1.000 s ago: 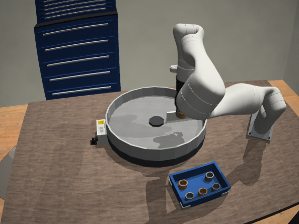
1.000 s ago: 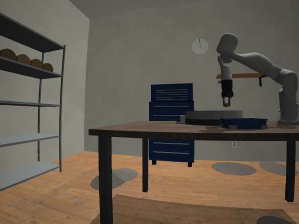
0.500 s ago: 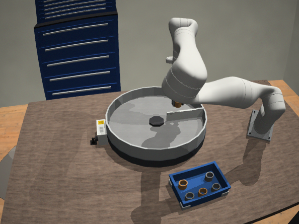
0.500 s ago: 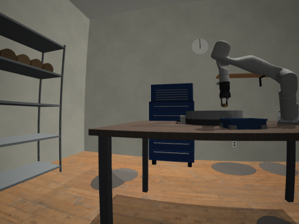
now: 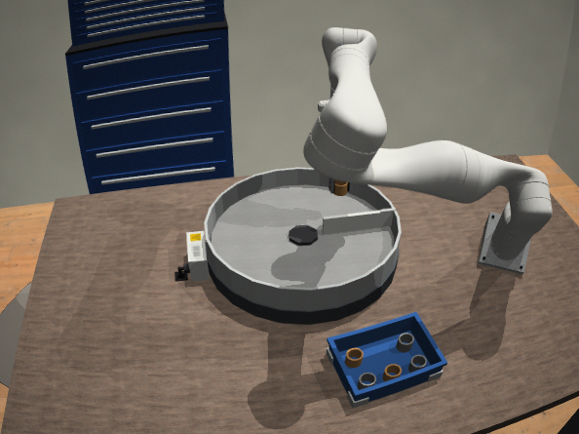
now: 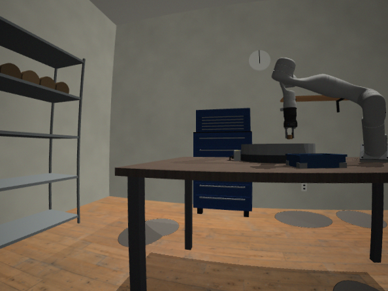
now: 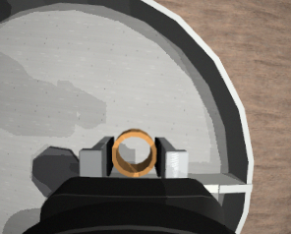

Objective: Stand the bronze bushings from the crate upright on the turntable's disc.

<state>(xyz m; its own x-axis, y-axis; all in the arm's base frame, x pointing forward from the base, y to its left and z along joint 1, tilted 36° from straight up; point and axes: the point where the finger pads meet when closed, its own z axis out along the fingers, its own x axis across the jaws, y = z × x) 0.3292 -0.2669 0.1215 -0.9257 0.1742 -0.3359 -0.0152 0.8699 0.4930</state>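
End effector (image 5: 340, 186) (image 6: 289, 136) (image 7: 134, 150) partly open, fingers clamped around one upright bronze bushing (image 5: 340, 188) (image 6: 289, 136) (image 7: 116, 153).

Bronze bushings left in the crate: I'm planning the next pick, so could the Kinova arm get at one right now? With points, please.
Probably not yet: its gripper (image 5: 339, 186) (image 6: 289, 133) (image 7: 134, 150) is full, shut on a bronze bushing (image 5: 340, 188) (image 6: 289, 136) (image 7: 121, 169). The crate (image 5: 385, 390) (image 6: 318, 161) looks open above.

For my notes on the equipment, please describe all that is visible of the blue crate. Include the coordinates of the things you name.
The blue crate (image 5: 386, 388) (image 6: 316, 161) is a shallow, open-topped rectangular box, plastic-looking, with pale grey pieces at its visible lower corners. It sits level on the brown table, turned at an angle, beside the turntable without touching it. Five bushings rest inside: two bronze and three steel. The end effector does not touch it.
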